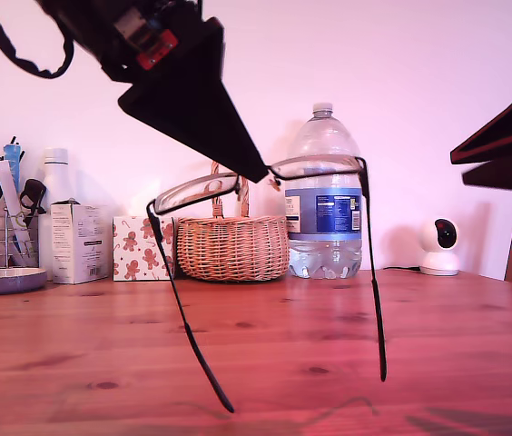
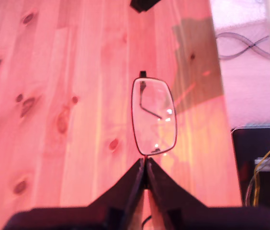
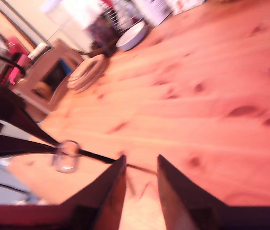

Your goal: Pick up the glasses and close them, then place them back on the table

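**Glasses Held Aloft, Temples Still Open**

The glasses (image 1: 274, 177), a thin black metal frame with clear rounded-rectangular lenses and slim black temple arms, hang in the air above the table (image 1: 256, 363), a reddish-brown wooden top with visible grain and dark knots. Both temples are unfolded and point downward toward the wood without touching it.

My first gripper (image 2: 145, 165) is clenched on the frame at the bridge, its dark wedge-shaped jaws pressed together with one lens projecting beyond the tips. In the exterior view this arm descends from the upper left.

My second gripper (image 3: 141, 165) is released, its jaws standing apart with nothing between them. One temple runs just ahead of its tips. In the exterior view its dark body shows at the right edge.

Behind the glasses stand a woven wicker basket (image 1: 231, 247) and a clear plastic water bottle (image 1: 324, 195) with a blue label.

Judged risks:
- The grip sits on a narrow metal section; a sideways push on a temple may rotate the frame in the jaws or pull it free.
- Pressing a temple away from its hinge direction may bend it.
- Jaw contact with a lens may smear or scratch it.
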Controlling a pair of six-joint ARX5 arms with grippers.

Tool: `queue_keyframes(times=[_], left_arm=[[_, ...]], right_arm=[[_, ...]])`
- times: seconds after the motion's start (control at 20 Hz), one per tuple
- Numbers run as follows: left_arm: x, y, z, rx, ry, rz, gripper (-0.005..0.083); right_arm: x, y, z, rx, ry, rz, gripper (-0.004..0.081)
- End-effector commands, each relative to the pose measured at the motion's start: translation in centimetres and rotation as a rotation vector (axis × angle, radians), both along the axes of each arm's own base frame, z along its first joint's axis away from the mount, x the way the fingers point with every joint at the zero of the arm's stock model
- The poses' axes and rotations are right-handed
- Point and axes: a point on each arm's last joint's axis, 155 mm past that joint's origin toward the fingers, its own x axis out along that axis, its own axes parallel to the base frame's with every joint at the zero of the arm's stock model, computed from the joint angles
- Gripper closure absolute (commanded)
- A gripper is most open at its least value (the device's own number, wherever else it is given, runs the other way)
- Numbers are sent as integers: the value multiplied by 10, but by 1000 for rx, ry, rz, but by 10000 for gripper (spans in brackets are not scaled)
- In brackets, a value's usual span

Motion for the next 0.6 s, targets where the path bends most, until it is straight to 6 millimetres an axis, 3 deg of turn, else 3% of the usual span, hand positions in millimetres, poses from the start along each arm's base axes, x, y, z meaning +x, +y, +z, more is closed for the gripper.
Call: queue_keyframes(times=[0.0,0.35,0.55], left_arm=[[3,2,8,-46,35,19,795],[21,14,25,-209,224,105,795],[23,18,29,-290,398,166,795]], right_arm=[[1,0,1,-39,-53,12,563],[-2,21,26,-188,-274,74,515],[-1,30,22,-356,-352,97,444]])
